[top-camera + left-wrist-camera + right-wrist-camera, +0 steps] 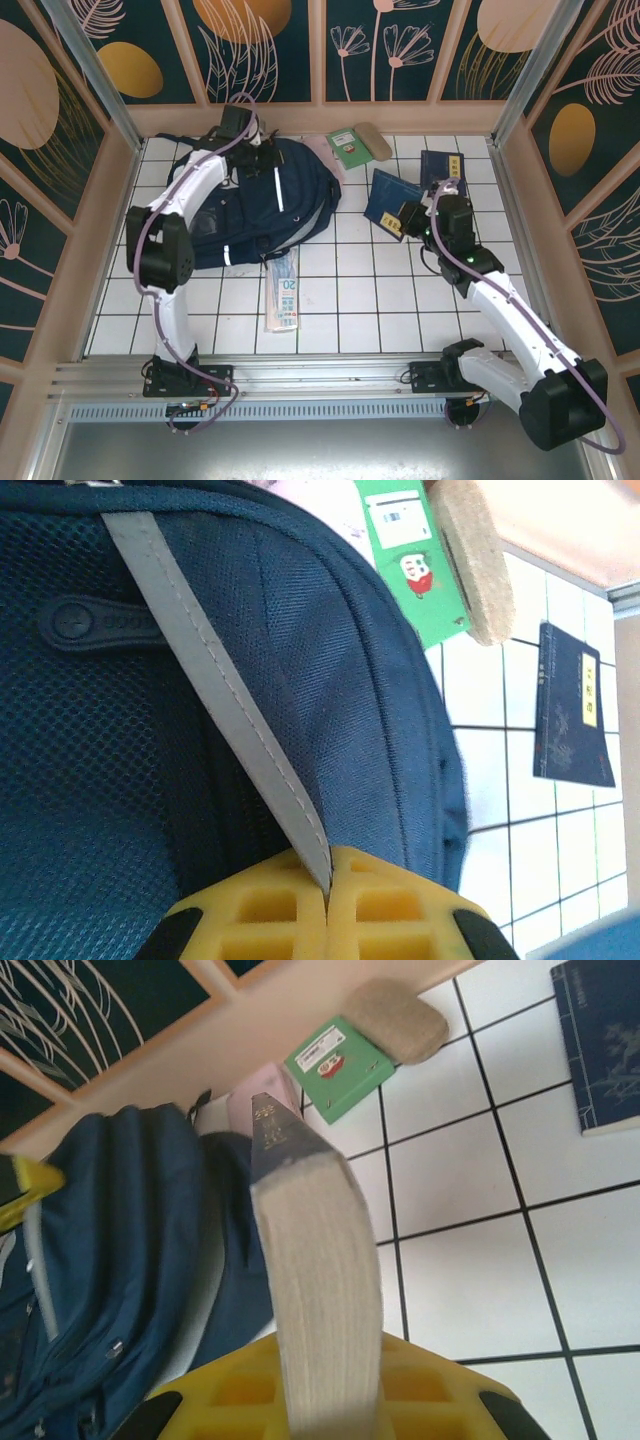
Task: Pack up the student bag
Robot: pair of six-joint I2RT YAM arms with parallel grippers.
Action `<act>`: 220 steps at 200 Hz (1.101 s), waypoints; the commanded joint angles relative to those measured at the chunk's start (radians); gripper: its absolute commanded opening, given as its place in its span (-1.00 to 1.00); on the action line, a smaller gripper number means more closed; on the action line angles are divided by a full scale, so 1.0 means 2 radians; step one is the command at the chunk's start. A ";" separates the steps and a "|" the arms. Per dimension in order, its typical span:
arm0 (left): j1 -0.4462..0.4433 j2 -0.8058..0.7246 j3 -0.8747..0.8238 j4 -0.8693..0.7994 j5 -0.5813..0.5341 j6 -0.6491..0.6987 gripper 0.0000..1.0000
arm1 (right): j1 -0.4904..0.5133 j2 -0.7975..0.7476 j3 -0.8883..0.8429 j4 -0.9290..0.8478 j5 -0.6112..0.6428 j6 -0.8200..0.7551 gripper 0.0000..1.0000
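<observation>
At the far left of the tiles the bag is laid flat. Its grey stripe is pinched in the fully closed left gripper, presumably so that the fabric can be lifted or steadied. A thick book is clamped edge-up in the right gripper, apparently ready for loading. What the bag holds cannot be told.

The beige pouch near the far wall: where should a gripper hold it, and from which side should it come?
Grip the beige pouch across its narrow middle, coming straight down from above. It lies flat, thick and rounded, so a gripper can likely straddle it. The far wall and the green booklet sit close beside it, so a sideways approach looks cramped.
</observation>
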 commanded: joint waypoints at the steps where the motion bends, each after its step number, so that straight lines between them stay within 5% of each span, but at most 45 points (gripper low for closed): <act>1: -0.005 -0.088 -0.011 -0.045 -0.004 0.054 -1.00 | -0.016 -0.003 0.029 0.040 -0.038 0.025 -1.00; 96: -0.005 -0.201 -0.015 -0.088 0.028 0.106 -1.00 | -0.022 0.118 0.027 0.222 -0.358 0.185 -1.00; 143: -0.005 -0.190 0.001 -0.076 0.053 0.093 -1.00 | 0.026 0.181 0.026 0.260 -0.354 0.232 -1.00; 220: -0.005 -0.188 -0.002 -0.059 0.083 0.077 -1.00 | 0.125 0.370 0.133 0.336 -0.239 0.303 -1.00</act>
